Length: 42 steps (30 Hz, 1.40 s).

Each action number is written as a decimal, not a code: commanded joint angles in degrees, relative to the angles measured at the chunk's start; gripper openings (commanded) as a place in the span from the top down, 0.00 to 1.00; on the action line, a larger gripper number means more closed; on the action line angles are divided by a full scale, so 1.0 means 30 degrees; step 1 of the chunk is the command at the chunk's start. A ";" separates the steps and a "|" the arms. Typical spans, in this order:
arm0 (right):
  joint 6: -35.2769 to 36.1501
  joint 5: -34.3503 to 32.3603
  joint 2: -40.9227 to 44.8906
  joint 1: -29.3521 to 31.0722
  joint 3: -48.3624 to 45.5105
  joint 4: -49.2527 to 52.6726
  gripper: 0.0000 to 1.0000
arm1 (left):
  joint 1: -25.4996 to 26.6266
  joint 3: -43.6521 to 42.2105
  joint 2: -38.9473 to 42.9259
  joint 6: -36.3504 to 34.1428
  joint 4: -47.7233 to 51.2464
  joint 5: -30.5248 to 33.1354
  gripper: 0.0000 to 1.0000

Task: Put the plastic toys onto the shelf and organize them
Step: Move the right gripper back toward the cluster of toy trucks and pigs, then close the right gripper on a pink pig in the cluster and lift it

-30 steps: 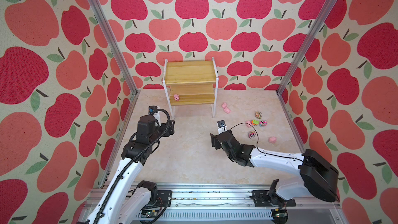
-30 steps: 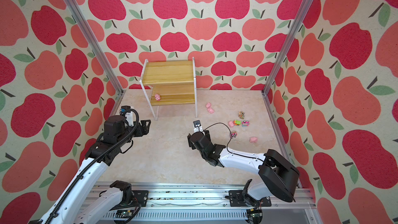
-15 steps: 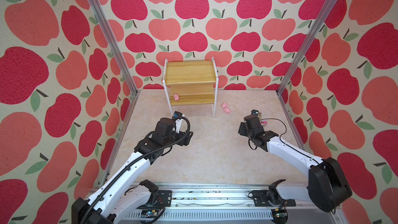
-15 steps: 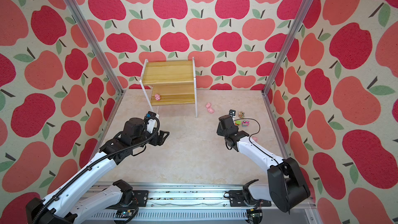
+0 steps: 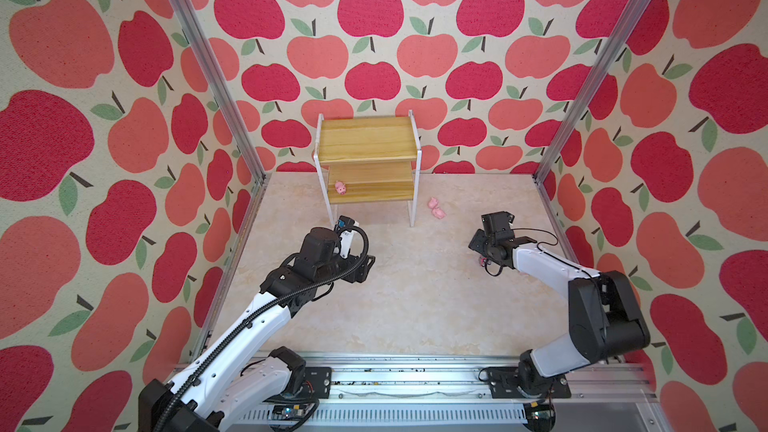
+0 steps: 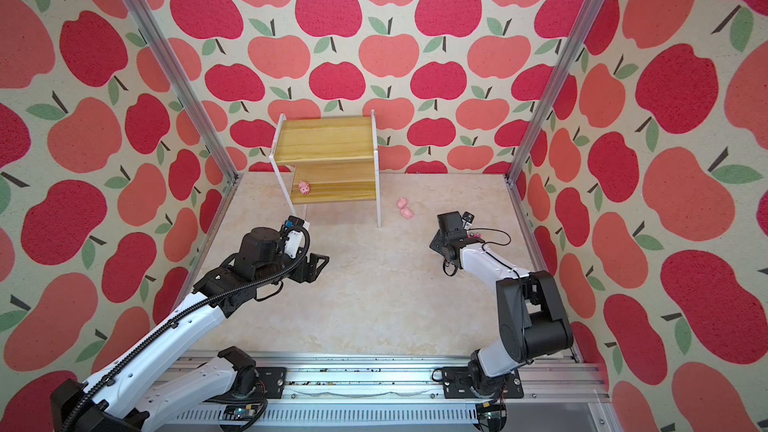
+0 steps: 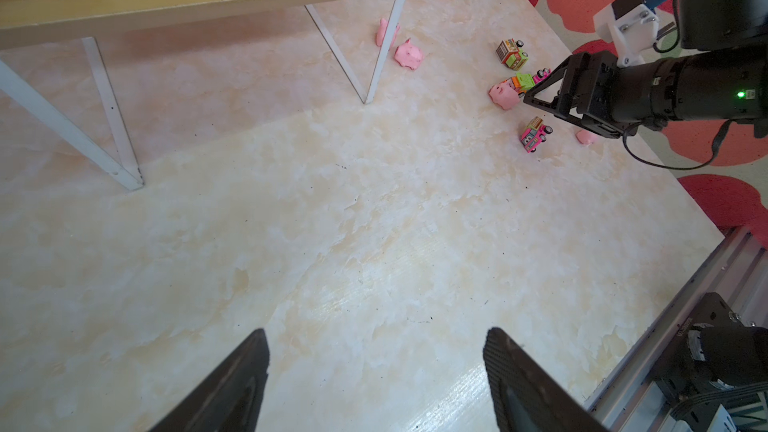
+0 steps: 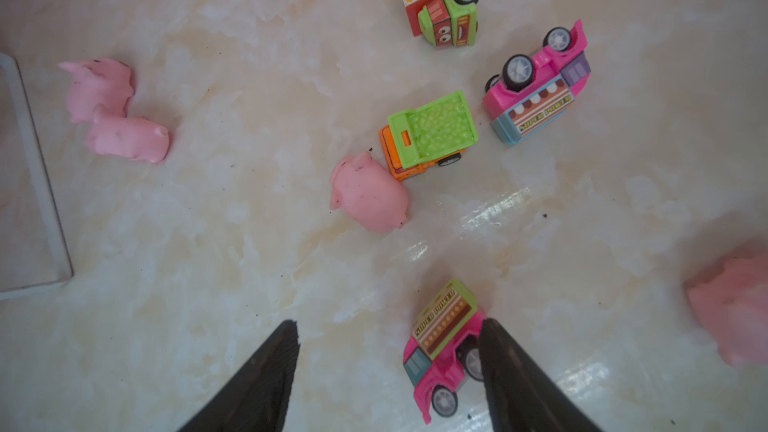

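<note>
Released, above tabletop (image 7: pixel 374 222): left claw (image 7: pixel 376 330). Also released: right claw (image 8: pixel 390 322), pink truck (image 8: pixel 444 347) just beside one finger (image 8: pixel 513 371). On shelf (image 5: pixel 368 139) lower board, left end: one pig (image 5: pixel 340 188).

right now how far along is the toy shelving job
Done: one pig sits on the lower board of the shelf. In hand: nothing yet; the right gripper is open over a pink truck on its side, the left gripper open and empty. Left: four pigs and all four trucks on the table.
</note>
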<state>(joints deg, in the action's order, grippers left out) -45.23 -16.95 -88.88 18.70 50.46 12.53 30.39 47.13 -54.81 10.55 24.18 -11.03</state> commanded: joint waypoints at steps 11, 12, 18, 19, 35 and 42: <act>-0.5563 -0.0065 -0.4790 -0.0680 0.4676 0.1821 0.26 | 0.0064 0.0212 0.0223 -0.0527 0.0451 0.0014 0.16; -0.5783 -0.0064 -0.5086 -0.0721 0.4956 0.1971 0.26 | 0.0062 0.0211 0.0227 -0.0501 0.0438 0.0014 0.16; -0.6548 0.0405 -0.6728 -0.0828 0.6592 0.3117 0.25 | 0.0050 0.0255 0.0077 -0.0468 0.0459 -0.0080 0.16; -0.6648 0.0527 -0.6998 -0.0857 0.6736 0.3117 0.25 | 0.0065 0.0241 0.0064 -0.0468 0.0461 -0.0104 0.16; -0.6038 0.1607 -0.7308 -0.1311 0.6425 0.2482 0.57 | -0.0087 0.0182 -0.0098 -0.0498 0.0416 0.0156 0.16; -0.2791 0.1438 -0.5652 -0.0608 0.6340 0.2996 0.65 | -0.0141 0.0239 -0.0223 -0.0441 0.0383 0.0021 0.16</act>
<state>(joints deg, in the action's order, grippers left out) -59.64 -13.32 -109.51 15.44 69.95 19.49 30.33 47.13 -54.87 10.35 24.21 -11.00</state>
